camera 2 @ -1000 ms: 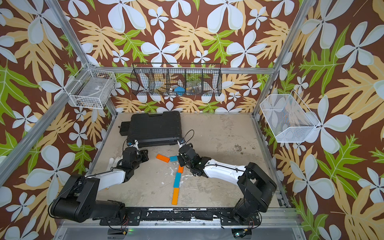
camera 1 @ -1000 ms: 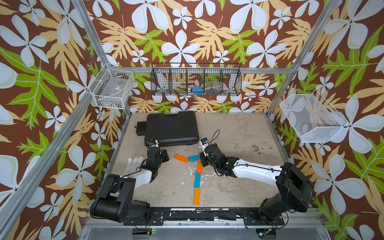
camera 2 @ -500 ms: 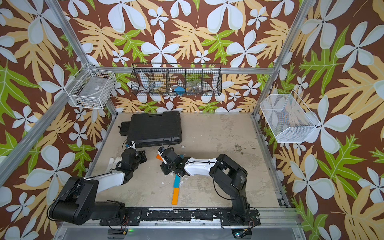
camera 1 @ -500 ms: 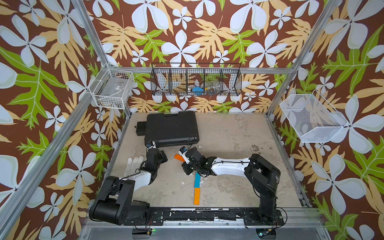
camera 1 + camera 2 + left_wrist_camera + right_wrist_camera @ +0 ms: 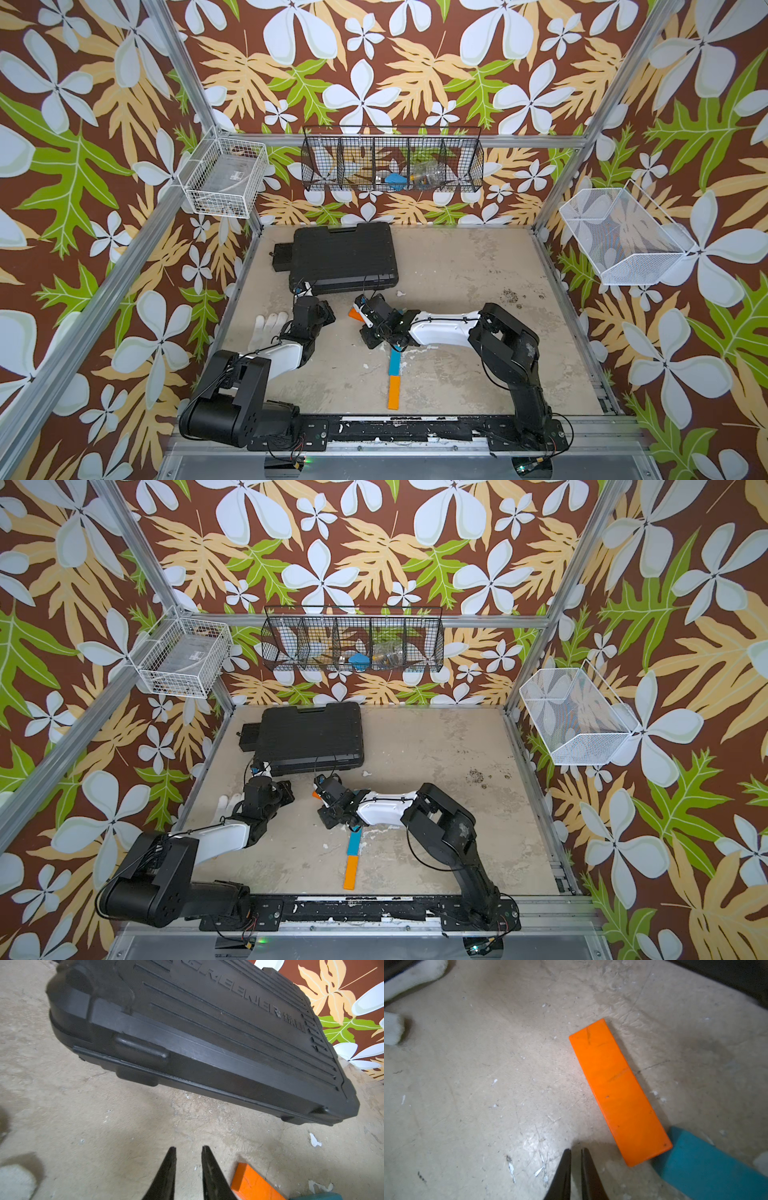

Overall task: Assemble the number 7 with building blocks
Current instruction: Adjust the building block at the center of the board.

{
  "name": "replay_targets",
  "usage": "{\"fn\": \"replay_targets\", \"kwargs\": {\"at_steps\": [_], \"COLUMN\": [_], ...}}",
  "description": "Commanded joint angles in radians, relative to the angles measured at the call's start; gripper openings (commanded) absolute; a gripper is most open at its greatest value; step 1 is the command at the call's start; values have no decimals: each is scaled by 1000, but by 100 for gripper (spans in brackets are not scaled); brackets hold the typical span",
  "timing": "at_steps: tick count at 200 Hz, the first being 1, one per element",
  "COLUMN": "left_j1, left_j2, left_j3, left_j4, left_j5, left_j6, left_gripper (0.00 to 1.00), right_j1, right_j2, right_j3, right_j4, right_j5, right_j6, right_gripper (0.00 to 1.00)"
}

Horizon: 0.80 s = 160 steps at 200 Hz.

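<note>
The left arm [image 5: 274, 357] and right arm [image 5: 444, 330] have bulky matte black joint housings and a smooth white forearm shell. Thin black cables [image 5: 451, 318] run along the shells. The left pincer [image 5: 188, 1150] and right pincer [image 5: 576, 1150] have slim black pointed fingers [image 5: 166, 1178].

Both top views hang high above the near edge of the desk [image 5: 457, 270] and look steeply down toward its far edge. They share nearly the whole scene. The left wrist camera rides low, looking past the left hand [image 5: 188, 1148] at the black tool case [image 5: 207, 1022] close ahead. The right wrist camera looks down past the right hand [image 5: 576, 1149], very near the desk. Both wrist views catch the same orange block [image 5: 618, 1093].
</note>
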Motion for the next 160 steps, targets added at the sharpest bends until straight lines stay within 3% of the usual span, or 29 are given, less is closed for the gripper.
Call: {"fn": "replay_targets", "kwargs": {"at_steps": [1,106,160], "left_j1": [2,2,3], "left_j2": [4,6,8], "left_j3": [8,12,13], "left_j4": [7,4,1], "left_j5": [6,5,6], "left_j6": [4,6,5], "left_gripper": [25,25,25], "right_j1": [1,1,1], "right_j2": [8,40,16], "right_j3": [5,53,46], "right_j4": [-56,-122,-131], "right_j5": [74,212,211], "right_j6": [-7,-24,-26], "right_gripper": [14,13,12]}}
